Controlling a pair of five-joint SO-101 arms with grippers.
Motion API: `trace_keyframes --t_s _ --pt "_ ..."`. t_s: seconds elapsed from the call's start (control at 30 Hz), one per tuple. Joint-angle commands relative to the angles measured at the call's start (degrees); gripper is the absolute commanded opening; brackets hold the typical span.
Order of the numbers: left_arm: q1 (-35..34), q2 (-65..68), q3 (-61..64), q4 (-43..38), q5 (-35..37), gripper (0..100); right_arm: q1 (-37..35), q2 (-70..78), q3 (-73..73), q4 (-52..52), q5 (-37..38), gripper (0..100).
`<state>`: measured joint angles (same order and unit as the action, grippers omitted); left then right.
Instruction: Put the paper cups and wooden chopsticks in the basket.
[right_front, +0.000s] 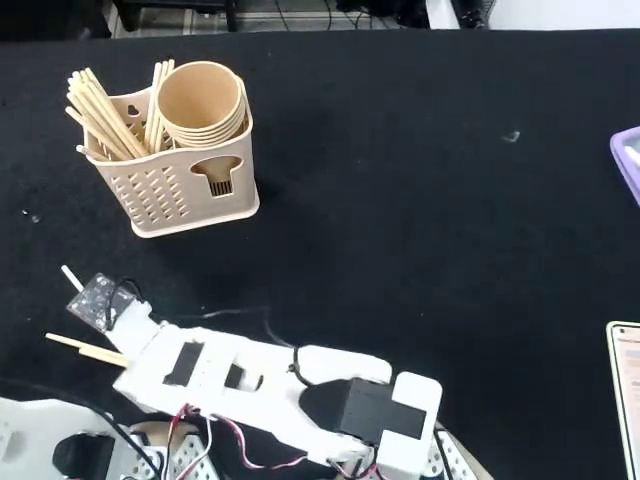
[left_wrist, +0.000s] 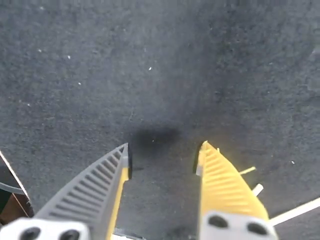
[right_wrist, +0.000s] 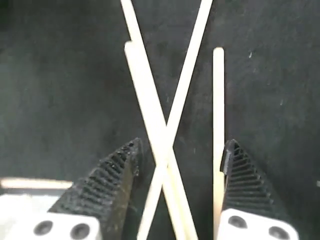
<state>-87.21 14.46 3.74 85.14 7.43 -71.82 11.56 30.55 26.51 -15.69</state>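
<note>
A beige perforated basket (right_front: 190, 185) stands at the back left, holding a stack of paper cups (right_front: 200, 100) and a bundle of wooden chopsticks (right_front: 105, 115). My right arm (right_front: 200, 365) stretches left across the front of the table. Loose chopsticks (right_front: 85, 348) stick out from under its wrist. My right gripper (right_wrist: 182, 145) is open and low over the black mat. Several chopsticks (right_wrist: 150, 115) lie between its fingers, two of them crossed, and one chopstick (right_wrist: 218, 110) lies along the inside of one finger. My left gripper (left_wrist: 164, 146) is open over bare mat.
A purple object (right_front: 628, 160) sits at the right edge, and a white card (right_front: 625, 390) lies further forward on that side. The left arm's base (right_front: 50, 450) is at the front left corner. Black mat (right_front: 430, 220) covers the table.
</note>
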Motion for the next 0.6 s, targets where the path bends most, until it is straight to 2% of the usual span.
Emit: trace_keyframes --t_s 0.0,0.23,0.43,0.57 --pt "-0.4 -0.53 -3.12 0.44 -0.53 22 3.16 -0.31 -3.65 10.11 5.63 23.0" --pt "-0.4 -0.53 -3.12 0.53 -0.53 22 5.1 -0.4 -3.38 15.03 17.32 3.6" --pt "-0.4 -0.53 -3.12 0.53 -0.53 22 5.27 -0.48 -3.3 15.12 18.37 1.4" --pt "-0.4 -0.53 -3.12 0.53 -0.53 22 8.97 -0.75 -3.56 19.6 21.19 1.1"
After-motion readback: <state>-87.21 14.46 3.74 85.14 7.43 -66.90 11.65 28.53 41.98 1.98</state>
